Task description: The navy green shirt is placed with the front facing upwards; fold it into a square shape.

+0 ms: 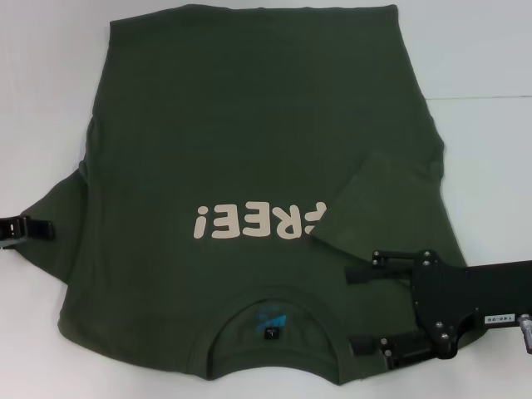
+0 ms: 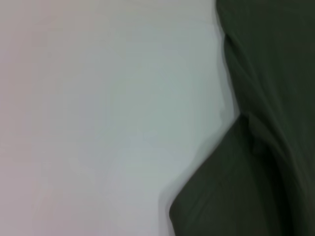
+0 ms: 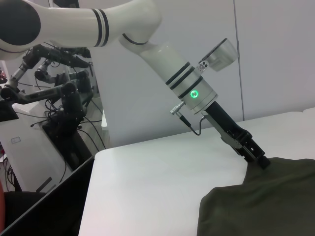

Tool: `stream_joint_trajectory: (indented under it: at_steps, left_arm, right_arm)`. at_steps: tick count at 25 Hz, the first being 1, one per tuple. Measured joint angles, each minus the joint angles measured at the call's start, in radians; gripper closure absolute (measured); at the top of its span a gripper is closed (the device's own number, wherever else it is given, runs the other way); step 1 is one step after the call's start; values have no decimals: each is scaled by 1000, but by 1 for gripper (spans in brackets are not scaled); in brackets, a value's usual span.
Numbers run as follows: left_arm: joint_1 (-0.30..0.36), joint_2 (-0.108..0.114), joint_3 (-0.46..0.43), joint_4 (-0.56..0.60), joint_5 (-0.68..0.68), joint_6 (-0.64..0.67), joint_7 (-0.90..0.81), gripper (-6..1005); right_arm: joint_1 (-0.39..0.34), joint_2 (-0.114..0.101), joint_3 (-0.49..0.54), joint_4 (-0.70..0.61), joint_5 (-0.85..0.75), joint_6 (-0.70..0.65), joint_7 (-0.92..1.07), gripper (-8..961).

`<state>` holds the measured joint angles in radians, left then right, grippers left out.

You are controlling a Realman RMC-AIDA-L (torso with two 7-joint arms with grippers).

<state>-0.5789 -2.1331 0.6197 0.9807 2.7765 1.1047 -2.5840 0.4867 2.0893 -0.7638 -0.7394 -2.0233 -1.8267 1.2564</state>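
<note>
Black metal fingers of the right claw (image 1: pixel 366 312) stand spread wide over the navy green shirt (image 1: pixel 249 158), one finger just below the turned-in right sleeve, the other beside the collar; nothing is held between them. That sleeve lies folded inward across the chest, its edge covering the first letter of the cream lettering (image 1: pixel 258 223), which reads upside down from the robot's side. Below the lettering sits the round ribbed collar (image 1: pixel 270 309) with a small blue inner label (image 1: pixel 272 319), nearest the robot.

At the shirt's opposite side, the left claw (image 1: pixel 33 229) rests at the tip of the outspread left sleeve, touching the cloth; whether it grips the fabric cannot be told. From the right wrist camera, the same left claw (image 3: pixel 258 158) meets the shirt's edge (image 3: pixel 266 201) at a slant, a green light glowing on its white arm.

Front up, the shirt covers most of the white bench (image 1: pixel 482 50), hem at the far side. Past the bench stands dark equipment with loose cables (image 3: pixel 64 108).
</note>
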Motion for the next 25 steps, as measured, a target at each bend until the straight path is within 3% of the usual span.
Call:
stream_joint_trajectory:
  at_steps: [12,22,25]
  left_arm:
    - [1,-2,12,1,14,-11,0,651]
    - [0,-6,23,-18,48,-52,-7,661]
    - [-3,-7,27,-23,51,-55,-8,740]
  right_arm:
    - [-1,0,0,10,0,2,0,38]
    - [-2,0,0,11,0,-2,2,37]
    - [-2,-1,1,11,0,-3,8,37]
